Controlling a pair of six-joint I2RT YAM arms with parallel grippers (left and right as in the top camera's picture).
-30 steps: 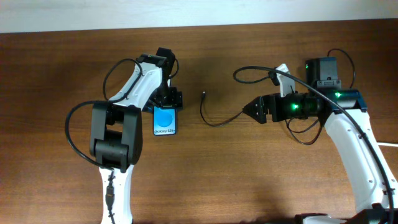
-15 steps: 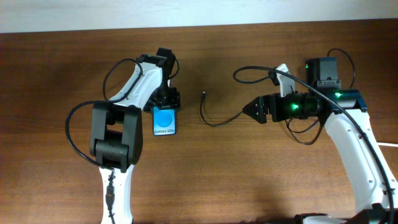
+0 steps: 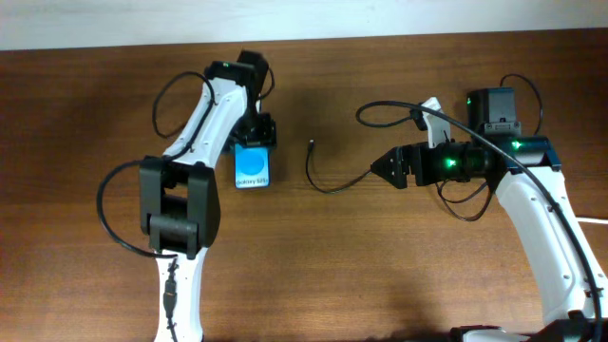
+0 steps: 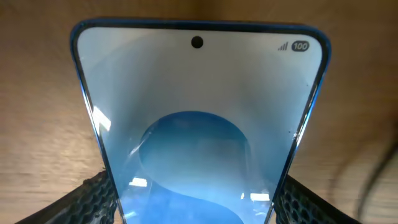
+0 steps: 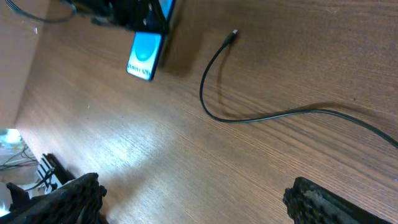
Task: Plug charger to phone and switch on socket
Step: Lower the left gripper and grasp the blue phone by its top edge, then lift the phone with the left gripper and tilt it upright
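Note:
The phone (image 3: 253,168), its light-blue screen lit, is held at its far end by my left gripper (image 3: 255,133), which is shut on it. In the left wrist view the phone (image 4: 199,124) fills the frame, and both finger pads (image 4: 93,199) press on its side edges. The charger (image 3: 323,185) lies loose on the table, its small plug tip (image 3: 313,144) to the right of the phone and apart from it. My right gripper (image 3: 385,168) stands open over the cable's right stretch, with nothing between its fingers. Its wrist view shows the charger (image 5: 211,115), plug tip (image 5: 233,32) and phone (image 5: 144,55). The socket is out of view.
The brown wooden table (image 3: 380,266) runs to a pale wall along the back edge. The robots' own thick black cables (image 3: 380,106) loop beside each arm. At the right wrist view's lower left, clutter (image 5: 18,168) lies beyond the table's edge.
My left gripper has closed on the phone and drawn it toward the back of the table; the phone still looks about as long from above. The right arm and the charger have not moved.

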